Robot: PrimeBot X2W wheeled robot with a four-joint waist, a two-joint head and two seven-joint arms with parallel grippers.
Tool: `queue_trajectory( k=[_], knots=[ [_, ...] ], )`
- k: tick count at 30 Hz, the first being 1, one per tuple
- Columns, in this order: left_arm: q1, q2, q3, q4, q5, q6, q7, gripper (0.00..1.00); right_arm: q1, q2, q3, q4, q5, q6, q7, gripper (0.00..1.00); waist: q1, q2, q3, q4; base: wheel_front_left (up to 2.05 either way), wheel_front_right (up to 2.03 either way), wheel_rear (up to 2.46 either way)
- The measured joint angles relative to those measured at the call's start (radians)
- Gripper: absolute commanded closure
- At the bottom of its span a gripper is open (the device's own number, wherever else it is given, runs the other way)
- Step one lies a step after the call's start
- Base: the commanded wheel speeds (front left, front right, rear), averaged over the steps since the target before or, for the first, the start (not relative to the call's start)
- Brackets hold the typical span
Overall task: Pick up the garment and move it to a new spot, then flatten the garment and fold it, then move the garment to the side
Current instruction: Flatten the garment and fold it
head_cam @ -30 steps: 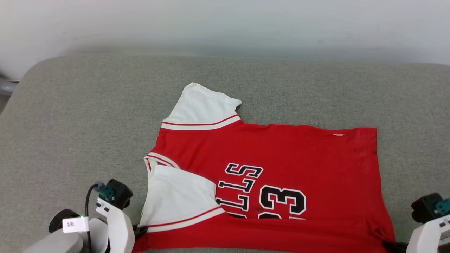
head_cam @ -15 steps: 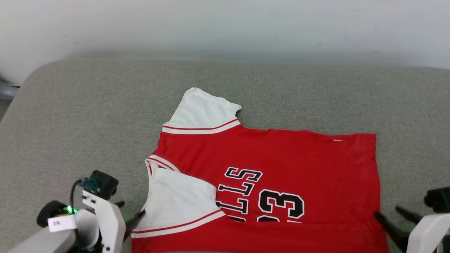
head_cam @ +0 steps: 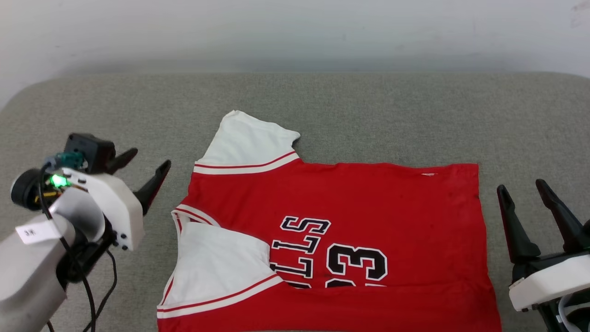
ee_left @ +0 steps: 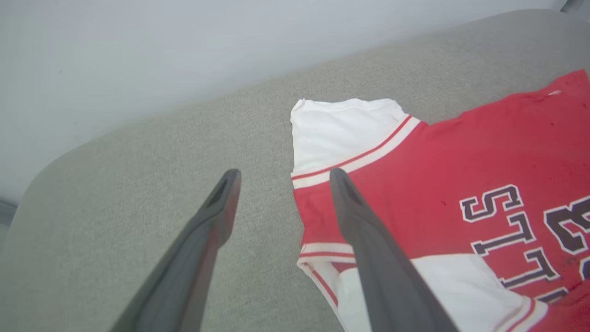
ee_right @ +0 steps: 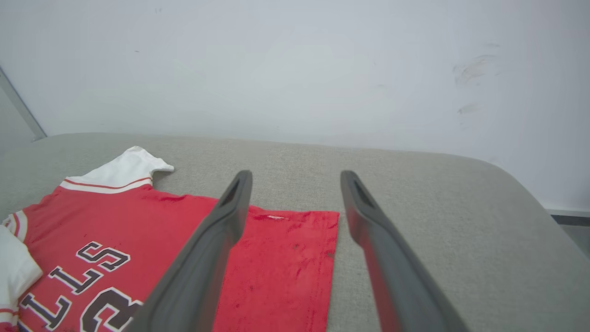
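The red jersey (head_cam: 359, 203) lies flat on the grey cushion, collar to the left, hem to the right, black letters and a "3" facing up. Its far white sleeve (head_cam: 246, 140) sticks out toward the wall; the near white sleeve (head_cam: 216, 265) is folded over the body. My left gripper (head_cam: 147, 162) hangs open above the cushion just left of the collar, holding nothing. My right gripper (head_cam: 523, 191) stands open to the right of the hem, also empty. In the left wrist view the jersey (ee_left: 484, 170) sits right of the fingers (ee_left: 364, 221); in the right wrist view the hem (ee_right: 295, 258) lies between them.
The grey cushion (head_cam: 115, 106) spreads wide around the jersey, with bare fabric behind it and on both sides. A pale wall (head_cam: 295, 27) rises straight behind the cushion's back edge. The cushion's rounded corners fall away at far left and far right.
Both grippers have let go of the jersey's near edge, opened and risen beside it, left by the collar, right by the hem. The head camera has shifted a little.
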Motion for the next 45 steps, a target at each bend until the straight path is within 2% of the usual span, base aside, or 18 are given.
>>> queue_trajectory(
  k=[3, 9, 16, 24, 33, 39, 40, 41, 45],
  knots=[
    [-0.073, -0.015, 0.013, 0.032, 0.010, -0.019, 0.002, 0.00, 0.002, 0.031, 0.003, -0.052, -0.075, 0.000, -0.035, 0.00, 0.0000, 0.0000, 0.031, -0.015, 0.00, 0.00, 0.00],
    [-0.232, -0.048, 0.011, 0.108, 0.028, -0.076, 0.095, 0.00, 0.008, 0.110, 0.020, -0.116, -0.141, 0.000, -0.050, 0.00, 0.0000, 0.0000, 0.111, -0.049, 0.00, 0.00, 0.00],
    [-0.417, -0.060, -0.016, 0.198, -0.051, -0.146, 0.354, 0.00, -0.025, 0.137, 0.045, -0.153, -0.170, 0.000, -0.068, 0.00, 0.0001, 0.0000, 0.221, -0.092, 0.00, 0.00, 0.00],
    [-0.595, -0.053, -0.060, 0.229, -0.120, -0.162, 0.614, 0.00, -0.076, 0.148, 0.059, -0.144, -0.178, 0.000, -0.086, 0.00, 0.0002, 0.0000, 0.344, -0.141, 0.00, 0.00, 0.00],
    [-0.709, -0.030, -0.154, 0.229, -0.105, -0.164, 0.748, 0.00, -0.119, 0.159, 0.077, -0.102, -0.170, 0.000, -0.128, 0.00, 0.0002, 0.0000, 0.466, -0.181, 0.00, 0.00, 0.00],
    [-0.748, 0.004, -0.217, 0.210, -0.092, -0.166, 0.788, 0.00, -0.137, 0.160, 0.068, -0.088, -0.170, 0.000, -0.147, 0.00, 0.0000, 0.0000, 0.492, -0.196, 0.00, 0.00, 0.00],
    [-0.750, 0.006, -0.223, 0.209, -0.094, -0.165, 0.789, 0.62, -0.137, 0.160, 0.065, -0.088, -0.170, 0.000, -0.151, 0.00, 0.0000, 0.0000, 0.492, -0.196, 0.00, 0.00, 0.00],
    [-0.751, 0.007, -0.228, 0.209, -0.100, -0.165, 0.789, 1.00, -0.139, 0.160, 0.063, -0.089, -0.170, 0.000, -0.151, 0.00, 0.0000, 0.0000, 0.490, -0.195, 0.00, 0.00, 0.00],
    [-0.734, 0.003, -0.230, 0.225, -0.128, -0.165, 0.744, 1.00, -0.158, 0.160, 0.052, -0.103, -0.169, 0.000, -0.151, 0.00, 0.0001, 0.0000, 0.478, -0.191, 0.00, 0.00, 0.00]
  ],
)
